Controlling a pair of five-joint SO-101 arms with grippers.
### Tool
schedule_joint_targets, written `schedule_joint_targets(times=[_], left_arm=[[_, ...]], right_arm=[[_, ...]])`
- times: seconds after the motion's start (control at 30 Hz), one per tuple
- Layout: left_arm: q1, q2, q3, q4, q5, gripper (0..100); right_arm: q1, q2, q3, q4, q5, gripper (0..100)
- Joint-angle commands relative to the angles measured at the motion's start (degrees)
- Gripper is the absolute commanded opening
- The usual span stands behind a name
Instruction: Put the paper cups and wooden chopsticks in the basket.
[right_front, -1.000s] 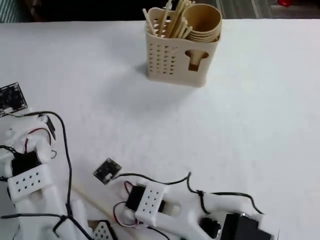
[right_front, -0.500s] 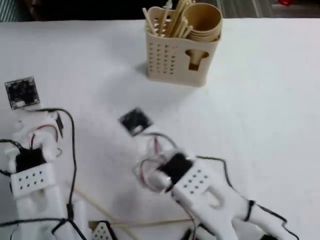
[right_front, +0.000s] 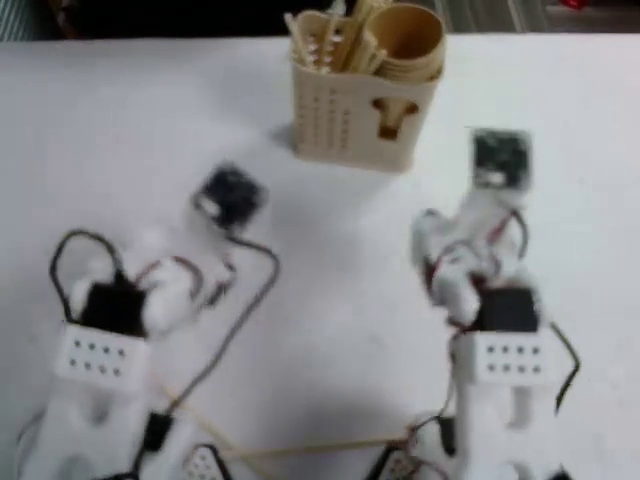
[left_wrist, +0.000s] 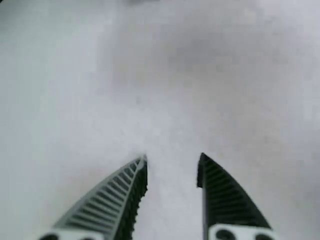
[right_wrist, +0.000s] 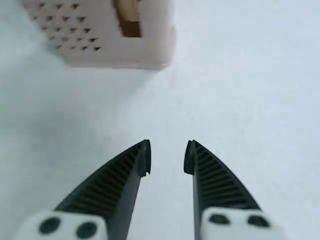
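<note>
Bare white tablecloth (right_front: 330, 290) stretched between the two white arms and up to the cream perforated plastic basket (right_front: 350, 125), the one upright obstacle, at the far edge. Its top was crowded with tan paper cups (right_front: 408, 40) and wooden chopsticks (right_front: 325, 40). Ahead of the right gripper (right_wrist: 167, 157), jaws parted, flat cloth ran to the basket wall. Flat cloth also lay ahead of the left gripper (left_wrist: 172, 165), likewise parted. A thin wooden chopstick (right_front: 310, 447) and a black cable (right_front: 222, 340) lay low near the arm bases.
</note>
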Motion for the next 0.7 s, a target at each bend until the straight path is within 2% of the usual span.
schedule_joint_targets(times=[0.0,0.17,0.3,0.5,0.67], left_arm=[[10.24,-1.10,-6.07,13.19,-9.32,23],[18.51,-1.10,-7.12,26.46,-21.80,23],[24.48,-1.01,-4.40,29.98,-24.09,23],[33.80,-1.36,7.03,24.35,-23.82,23],[43.38,-1.01,16.97,17.23,-23.38,23]], right_arm=[[8.66,-1.36,1.05,-4.18,0.18,12.6],[15.78,-1.36,5.10,-8.48,0.35,12.6],[16.84,-1.36,8.00,-12.88,0.62,12.6],[17.45,-1.36,8.62,-14.46,0.62,12.6],[21.85,-1.36,8.62,-16.13,0.70,12.6]])
